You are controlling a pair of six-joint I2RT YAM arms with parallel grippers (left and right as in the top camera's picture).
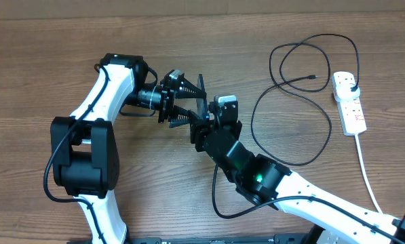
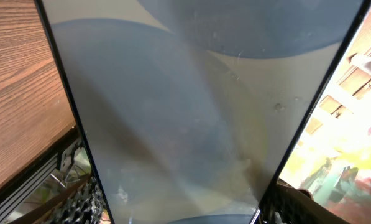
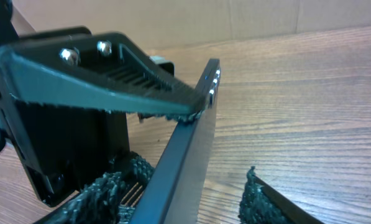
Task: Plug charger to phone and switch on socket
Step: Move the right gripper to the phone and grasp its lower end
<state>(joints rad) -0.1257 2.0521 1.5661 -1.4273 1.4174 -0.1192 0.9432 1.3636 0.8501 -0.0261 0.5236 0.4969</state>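
Above the table (image 1: 39, 54), well left of the socket (image 1: 348, 102), the left gripper (image 1: 192, 100) clamps the phone (image 2: 185, 112) by its long edges. The right gripper (image 3: 186, 183) stands open astride the phone's end. The charger (image 1: 294, 88) lies looped just beside the socket.

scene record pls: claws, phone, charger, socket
left claw: shut on the phone, mid-table
right claw: open, fingers either side of the phone, one clearly apart from it
charger: loose loops on the table to the right, tip lying free, away from the phone
socket: far right on the table, charger cable leads to its upper end
switch state: too small to tell
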